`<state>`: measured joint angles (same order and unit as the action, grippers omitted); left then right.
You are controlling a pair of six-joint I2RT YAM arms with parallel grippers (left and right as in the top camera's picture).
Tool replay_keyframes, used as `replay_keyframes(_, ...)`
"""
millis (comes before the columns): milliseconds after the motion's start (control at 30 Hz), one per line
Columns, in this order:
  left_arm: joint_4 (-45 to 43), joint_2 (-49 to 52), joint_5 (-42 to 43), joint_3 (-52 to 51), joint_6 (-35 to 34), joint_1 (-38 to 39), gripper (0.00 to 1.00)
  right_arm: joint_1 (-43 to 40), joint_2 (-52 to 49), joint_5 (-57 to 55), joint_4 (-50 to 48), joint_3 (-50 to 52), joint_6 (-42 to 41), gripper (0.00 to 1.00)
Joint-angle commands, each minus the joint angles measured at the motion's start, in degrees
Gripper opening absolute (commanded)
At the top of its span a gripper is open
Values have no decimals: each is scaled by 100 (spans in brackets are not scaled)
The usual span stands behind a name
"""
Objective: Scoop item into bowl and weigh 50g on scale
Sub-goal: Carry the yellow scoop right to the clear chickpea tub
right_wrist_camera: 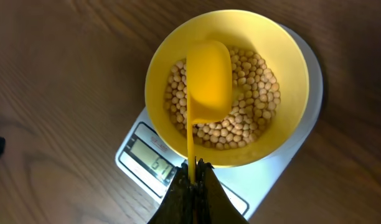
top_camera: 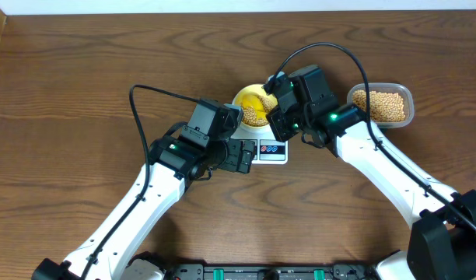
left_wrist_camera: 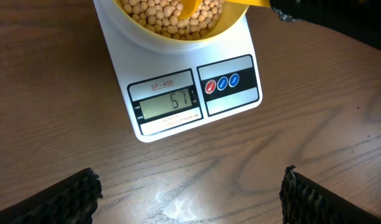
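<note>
The pale yellow bowl (top_camera: 248,96) stands on the white scale (top_camera: 274,152) and holds a layer of tan beans (right_wrist_camera: 256,102). My right gripper (right_wrist_camera: 192,173) is shut on the thin handle of the bright yellow scoop (right_wrist_camera: 208,81). The scoop's head is over the beans inside the bowl (right_wrist_camera: 293,59), and no beans show on it. The scale's display (left_wrist_camera: 169,102) reads 57 in the left wrist view. My left gripper (left_wrist_camera: 190,183) is open and empty, well above the table at the left edge of the scale (left_wrist_camera: 197,93).
A clear plastic tub (top_camera: 410,99) with more beans (top_camera: 378,105) stands to the right of the scale. My right arm reaches from the lower right across to the bowl. The left arm comes from the lower left.
</note>
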<state>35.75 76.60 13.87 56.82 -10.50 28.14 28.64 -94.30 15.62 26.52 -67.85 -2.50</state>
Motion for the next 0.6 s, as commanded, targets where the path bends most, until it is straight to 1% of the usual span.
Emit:
replay_keyframes(0, -4, -72, 66, -46, 31, -4, 94, -28, -55, 105, -37, 26, -328, 1)
replay_keyframes(133, -4, -72, 66, -46, 31, -4, 94, -155, -55, 101, -109, 26, -459, 1)
replay_keyframes(267, -4, -72, 66, -46, 31, -4, 94, -402, -55, 109, -232, 26, -1029, 1)
replay_keyframes(367, -4, -72, 66, -46, 31, -4, 94, -616, -55, 219, -254, 26, -1274, 1)
replay_keyframes(567, -4, -72, 66, -46, 31, -4, 94, -1038, -55, 1478, -304, 26, -1528, 1)
